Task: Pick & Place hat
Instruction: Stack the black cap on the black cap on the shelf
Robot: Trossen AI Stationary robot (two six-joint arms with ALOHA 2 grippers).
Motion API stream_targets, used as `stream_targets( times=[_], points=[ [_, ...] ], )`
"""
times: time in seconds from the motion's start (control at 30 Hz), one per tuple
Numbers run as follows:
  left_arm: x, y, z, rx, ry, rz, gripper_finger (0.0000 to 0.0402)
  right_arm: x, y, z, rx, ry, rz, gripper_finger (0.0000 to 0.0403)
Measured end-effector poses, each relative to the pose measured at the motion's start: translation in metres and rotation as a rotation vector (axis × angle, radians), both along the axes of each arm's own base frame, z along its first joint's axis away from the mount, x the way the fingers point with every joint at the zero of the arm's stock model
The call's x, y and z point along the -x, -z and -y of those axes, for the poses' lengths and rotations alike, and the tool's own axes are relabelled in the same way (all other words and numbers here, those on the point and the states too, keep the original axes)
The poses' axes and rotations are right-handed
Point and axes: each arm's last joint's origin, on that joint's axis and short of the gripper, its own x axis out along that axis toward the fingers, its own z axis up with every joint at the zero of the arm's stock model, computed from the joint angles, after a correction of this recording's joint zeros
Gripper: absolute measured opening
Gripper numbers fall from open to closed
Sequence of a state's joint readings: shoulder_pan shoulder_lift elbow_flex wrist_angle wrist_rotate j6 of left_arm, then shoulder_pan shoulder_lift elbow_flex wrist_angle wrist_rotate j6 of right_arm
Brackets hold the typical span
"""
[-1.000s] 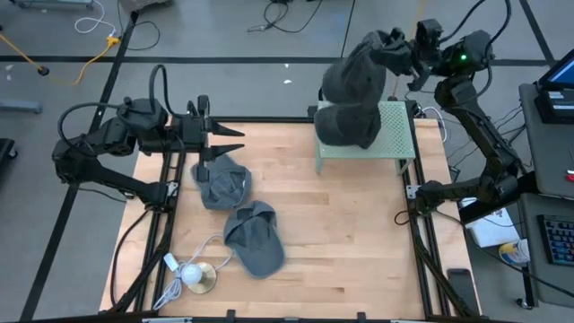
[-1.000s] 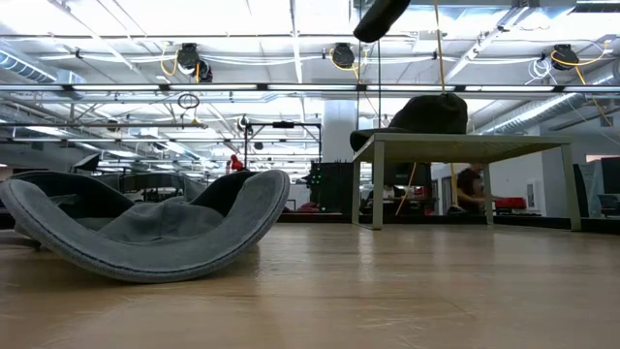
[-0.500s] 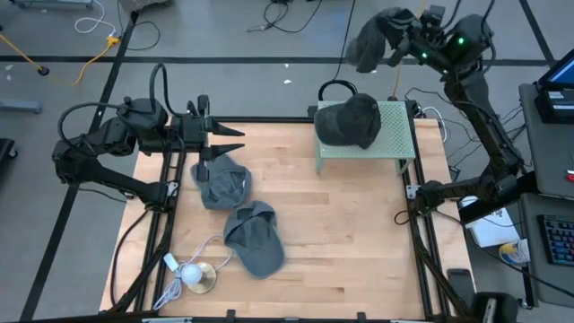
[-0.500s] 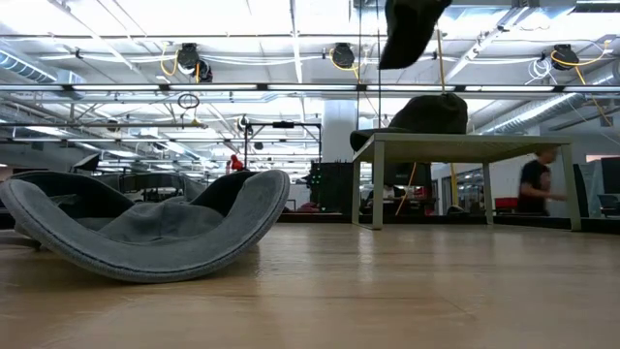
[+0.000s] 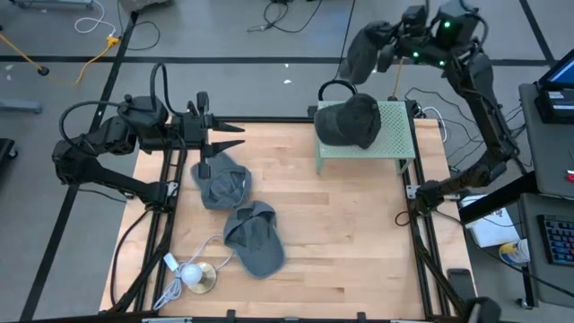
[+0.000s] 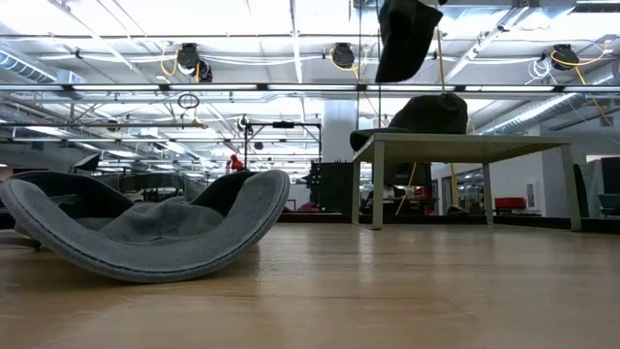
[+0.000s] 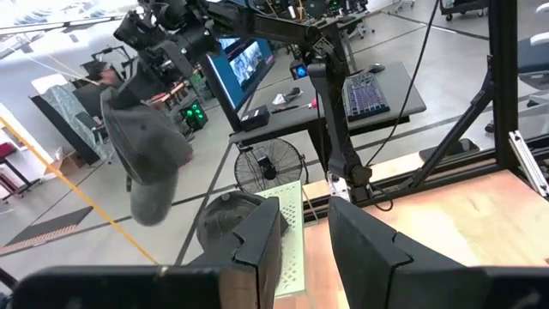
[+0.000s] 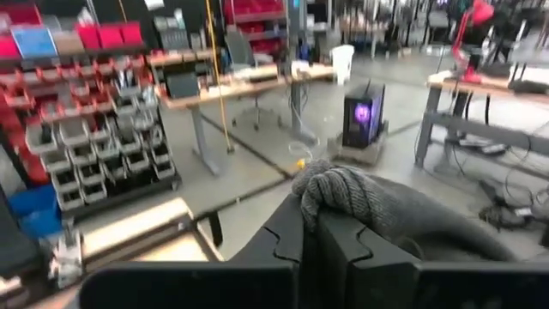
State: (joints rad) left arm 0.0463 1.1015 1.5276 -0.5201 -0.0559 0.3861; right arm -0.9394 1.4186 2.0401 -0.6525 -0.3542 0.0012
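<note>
Wooden counter [image 5: 341,233] seen from above, workshop floor w/ cables around it; low view shows a big lab w/ ceiling lights behind.

Right arm reaches high beyond the far right corner. Its right pincer [image 5: 387,54] is clamped on a dark grey hat [image 5: 361,51], which dangles limp off the counter's far edge. Right wrist view shows knitted-looking grey fabric bunched between the closed fingers [image 8: 330,245]. A sec ago this hat hung right over the green stand [image 5: 395,135] at the far right corner; since then it's been moved away, so it's clear of the stand now. Judgement: pick is done, carry under way, drop spot not clear.

2nd dark hat [image 5: 350,121] sits on the green stand, brim toward the left, unmoved. Two lighter grey caps lie near the left edge: one [image 5: 221,182] just by the left pincer, other [image 5: 255,237] nearer the front. White cable w/ a round disc [image 5: 195,276] near the front left corner.

Left arm waits at the far left corner, left pincer [image 5: 224,139] parted a little, holding nothing, unmoved.

Held hat looks soft, floppy, folded on itself; likely to swing when carried.
</note>
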Motion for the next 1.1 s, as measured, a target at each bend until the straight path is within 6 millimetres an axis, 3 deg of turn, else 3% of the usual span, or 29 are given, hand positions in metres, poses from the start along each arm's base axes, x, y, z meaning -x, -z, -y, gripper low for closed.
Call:
stream_targets(
  times=[0.47,1.1],
  points=[
    [0.000,0.000,0.000,-0.001,0.001,-0.001,0.0108,-0.052,0.032,-0.018,-0.009,-0.180,-0.274,0.0002],
    [0.000,0.000,0.000,0.006,0.001,-0.002,0.0108,-0.069,0.068,-0.022,-0.074,-0.326,-0.449,0.0002]
  ],
)
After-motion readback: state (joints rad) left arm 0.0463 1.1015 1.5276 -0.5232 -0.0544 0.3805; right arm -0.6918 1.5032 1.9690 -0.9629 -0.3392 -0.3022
